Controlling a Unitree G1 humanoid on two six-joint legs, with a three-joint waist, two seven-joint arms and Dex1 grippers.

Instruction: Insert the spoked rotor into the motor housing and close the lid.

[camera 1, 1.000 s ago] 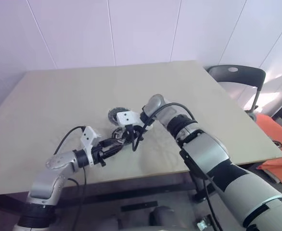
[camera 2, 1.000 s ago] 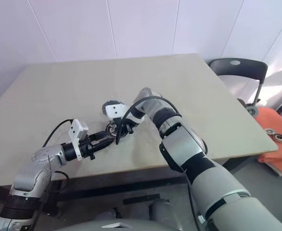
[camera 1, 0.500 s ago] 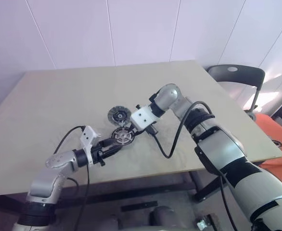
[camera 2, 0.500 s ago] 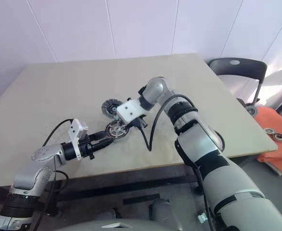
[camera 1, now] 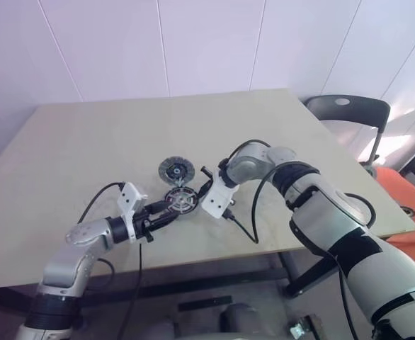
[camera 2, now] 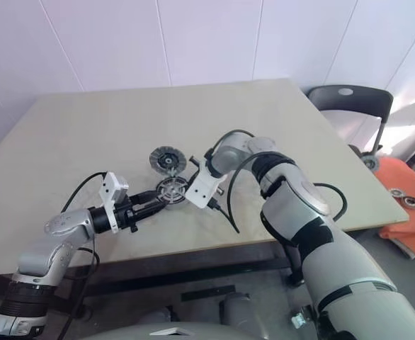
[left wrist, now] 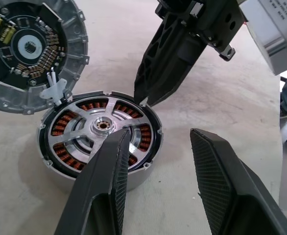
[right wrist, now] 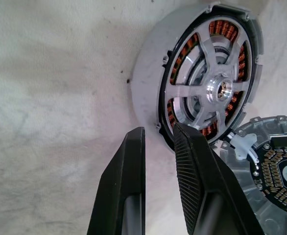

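Nearest, the left fingers (left wrist: pixel 155 196) stand released with a clear gap, one over the near part of the housing (left wrist: pixel 100 138) and one on bare surface (camera 1: pixel 87 142) beside it, gripping nothing. The housing holds the rotor (left wrist: pixel 102 125), seated flat with copper windings showing between its spokes, while the right fingers (right wrist: pixel 158 191) have a narrow empty gap and straddle the housing's rim without clamping it. Just beyond, touching the housing, the lid (camera 1: pixel 176 171) lies off with its inner face up, and wide open surface runs to the far edge.
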